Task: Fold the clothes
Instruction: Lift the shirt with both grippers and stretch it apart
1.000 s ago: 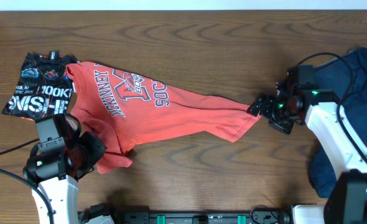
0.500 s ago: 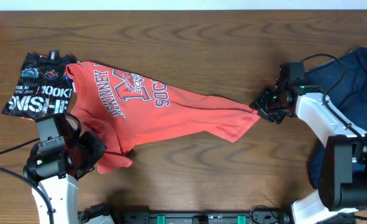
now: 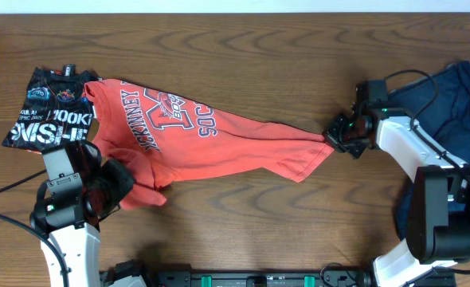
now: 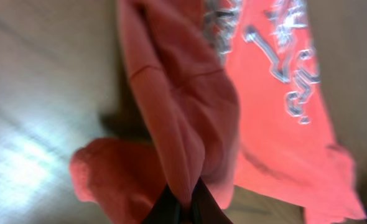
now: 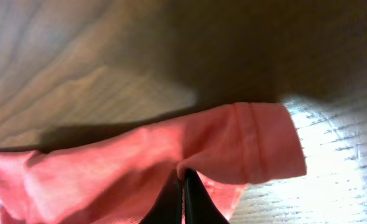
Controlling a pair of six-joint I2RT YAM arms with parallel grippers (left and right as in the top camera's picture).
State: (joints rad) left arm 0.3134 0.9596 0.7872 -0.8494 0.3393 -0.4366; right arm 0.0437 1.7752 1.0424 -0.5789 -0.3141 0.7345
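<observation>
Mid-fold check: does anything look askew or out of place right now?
The red T-shirt lies stretched slantwise, not flat: bunched and doubled over at the left claw, pinched into a narrow point at the right claw.

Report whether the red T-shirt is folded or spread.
Not folded: red T-shirt lies rumpled, pinched by left end effector and right end effector.

The table (image 3: 243, 56) is dark brown wood, its wavy grain running from the left edge to the right. Along the far edge lies a pale strip (image 3: 235, 5), too narrow to identify. In the right wrist view, glare (image 5: 339, 143) whitens the wood.
</observation>
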